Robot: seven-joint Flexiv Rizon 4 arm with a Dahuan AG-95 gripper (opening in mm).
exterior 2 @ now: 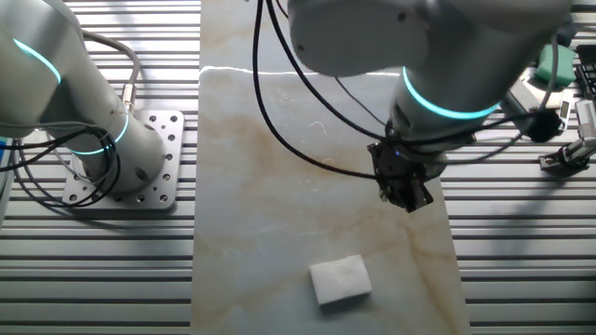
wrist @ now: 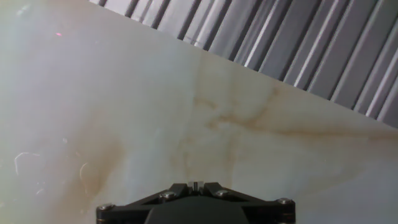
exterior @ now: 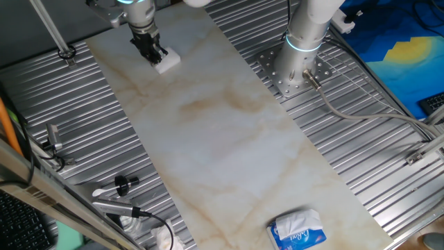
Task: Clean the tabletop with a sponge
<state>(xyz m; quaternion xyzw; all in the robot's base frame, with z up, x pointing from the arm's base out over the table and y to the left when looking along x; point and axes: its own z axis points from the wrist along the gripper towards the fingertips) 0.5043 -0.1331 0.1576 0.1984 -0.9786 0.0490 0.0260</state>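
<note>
1 sponge (exterior 2: 340,279): flat on tabletop (exterior 2: 279,167), free for pickup. 1 tool (exterior 2: 407,191): above and beside sponge, apart, carrying nothing; clenched.

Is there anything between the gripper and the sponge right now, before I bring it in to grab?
Nothing visible does. The sponge lies alone on the tabletop, and the gripper hangs above bare marble beside it. In the other fixed camera they look nearly touching, but nothing sits between them. The tissue pack lies at the far end.
</note>
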